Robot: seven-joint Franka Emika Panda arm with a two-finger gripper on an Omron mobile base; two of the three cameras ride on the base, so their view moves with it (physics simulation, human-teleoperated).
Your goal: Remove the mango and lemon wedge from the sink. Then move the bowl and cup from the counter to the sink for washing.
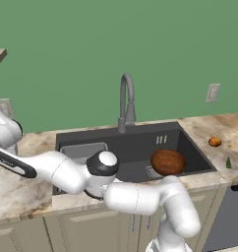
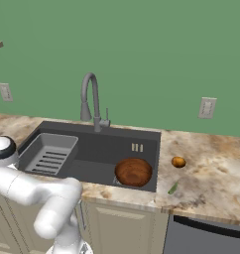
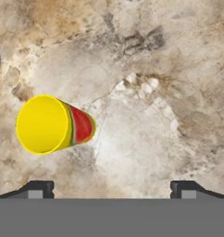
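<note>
The sink (image 2: 97, 144) serves as the landmark. The bowl (image 2: 134, 171) already rests inside the sink at its right end, beside the slotted tray (image 2: 48, 154) at the left. The mango (image 2: 178, 161) lies on the tabletop (image 2: 211, 173) just right of the sink, and the lemon wedge (image 2: 173, 187) lies nearer the front edge, also right of the sink. The arm reaches out over the tabletop left of the sink. In the hand view the cup (image 3: 53, 124) appears from above on the marbled stone, its yellow mouth facing the camera and a red and green band lower on its wall; it sits left of centre. The end effector (image 3: 112, 189) hovers above with its fingertips (image 3: 39, 189) spread wide, holding nothing. The step in hand appears to be grasping the cup. To do it well, the hand should shift toward the cup until the rim lies midway between the fingertips, then descend straight so one finger passes each side of the wall before closing, avoiding a nudge that could tip it.
</note>
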